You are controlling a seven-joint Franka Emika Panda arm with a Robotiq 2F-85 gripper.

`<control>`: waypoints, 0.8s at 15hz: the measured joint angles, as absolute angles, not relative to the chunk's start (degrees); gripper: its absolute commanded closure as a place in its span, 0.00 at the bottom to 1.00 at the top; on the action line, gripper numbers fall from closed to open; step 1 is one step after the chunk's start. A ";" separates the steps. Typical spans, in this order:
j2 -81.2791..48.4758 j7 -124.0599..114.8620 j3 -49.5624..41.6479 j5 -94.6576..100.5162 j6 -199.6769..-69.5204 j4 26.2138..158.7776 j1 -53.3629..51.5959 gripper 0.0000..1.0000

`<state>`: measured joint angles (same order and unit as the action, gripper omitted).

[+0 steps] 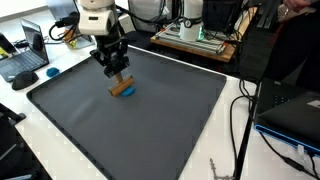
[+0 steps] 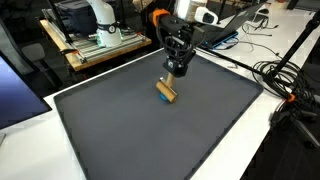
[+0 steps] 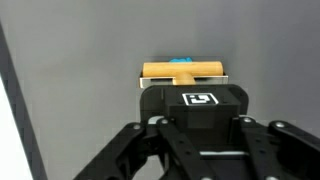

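White desk; dark mat covers most. Pincer holds wooden block by its handle. Block held up over the mat, long axis left-right across wrist view. Small blue piece touching its far side.

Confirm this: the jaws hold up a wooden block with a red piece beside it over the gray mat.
Wrong in one respect: the piece beside the wooden block is blue, not red, as the wrist view shows. The jaws and the gray mat are as stated.
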<state>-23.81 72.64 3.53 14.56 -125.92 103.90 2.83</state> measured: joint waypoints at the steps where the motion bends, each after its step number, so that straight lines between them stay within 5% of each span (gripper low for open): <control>1: -23.84 72.64 3.69 14.50 -125.92 103.86 2.83 0.79; 12: -23.99 74.25 4.49 11.80 -125.96 103.39 2.85 0.79</control>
